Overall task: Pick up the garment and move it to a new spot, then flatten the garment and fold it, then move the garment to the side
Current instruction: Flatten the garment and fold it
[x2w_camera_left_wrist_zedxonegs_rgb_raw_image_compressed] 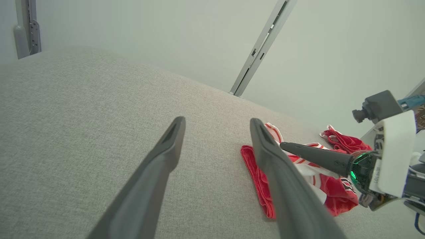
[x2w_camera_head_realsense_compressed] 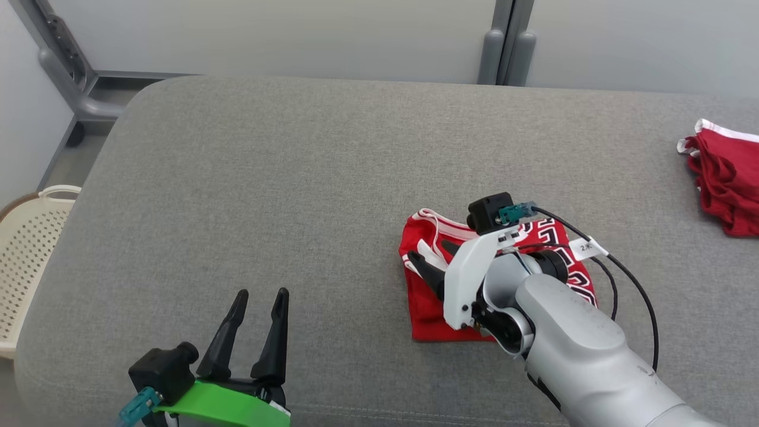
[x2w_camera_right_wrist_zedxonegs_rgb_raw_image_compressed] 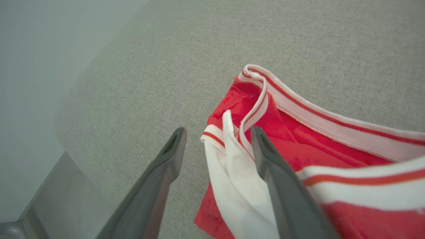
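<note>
The garment (x2w_camera_head_realsense_compressed: 427, 308), a red jersey with white and red trim and black letters, lies folded on the grey padded table (x2w_camera_head_realsense_compressed: 296, 178) right of centre. My right gripper (x2w_camera_head_realsense_compressed: 430, 252) hovers over its left part. In the right wrist view the right gripper (x2w_camera_right_wrist_zedxonegs_rgb_raw_image_compressed: 218, 130) is open, and a white strip of the garment (x2w_camera_right_wrist_zedxonegs_rgb_raw_image_compressed: 298, 132) lies loose between its spread fingers. My left gripper (x2w_camera_head_realsense_compressed: 261, 296) stands open and empty near the table's front edge, left of the garment. The left wrist view shows the left gripper (x2w_camera_left_wrist_zedxonegs_rgb_raw_image_compressed: 216, 120) with the garment (x2w_camera_left_wrist_zedxonegs_rgb_raw_image_compressed: 262, 182) beyond its right finger.
A second red garment (x2w_camera_head_realsense_compressed: 726, 178) lies bunched at the table's far right edge. A cream perforated basket (x2w_camera_head_realsense_compressed: 29, 249) stands on the floor off the table's left side. Grey wall posts (x2w_camera_head_realsense_compressed: 504, 41) rise behind the table. Black cables (x2w_camera_head_realsense_compressed: 628, 279) loop from the right wrist.
</note>
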Controlling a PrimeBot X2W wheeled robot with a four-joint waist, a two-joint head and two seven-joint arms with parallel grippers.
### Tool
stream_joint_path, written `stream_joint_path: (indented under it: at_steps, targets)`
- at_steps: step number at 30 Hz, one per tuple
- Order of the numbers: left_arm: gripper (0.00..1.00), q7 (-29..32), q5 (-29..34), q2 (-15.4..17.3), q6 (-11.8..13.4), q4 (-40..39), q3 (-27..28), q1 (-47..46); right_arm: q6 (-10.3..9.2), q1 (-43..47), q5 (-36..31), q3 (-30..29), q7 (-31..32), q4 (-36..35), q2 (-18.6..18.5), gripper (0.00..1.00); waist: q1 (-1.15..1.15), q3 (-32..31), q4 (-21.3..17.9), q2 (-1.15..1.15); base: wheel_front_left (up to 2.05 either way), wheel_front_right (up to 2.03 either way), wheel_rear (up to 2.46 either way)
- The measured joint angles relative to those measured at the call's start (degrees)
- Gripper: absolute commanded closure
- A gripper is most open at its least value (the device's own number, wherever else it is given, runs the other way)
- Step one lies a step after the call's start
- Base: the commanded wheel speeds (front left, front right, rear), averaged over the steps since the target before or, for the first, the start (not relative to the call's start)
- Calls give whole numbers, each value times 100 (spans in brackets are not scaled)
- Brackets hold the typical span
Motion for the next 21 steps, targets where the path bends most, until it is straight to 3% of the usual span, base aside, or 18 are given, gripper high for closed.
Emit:
stream_joint_path:
  at_steps: [8,21]
  targets:
    - [0,15,-1,77,76,-104,11,94,0,-217,43,56,63,-479,0,0,0,-140,-269,0,0,0,0]
    - [0,58,-2,138,149,-318,4,172,0,-65,-579,-1705,-42,-1301,-816,0,0,-115,-556,0,0,0,0]
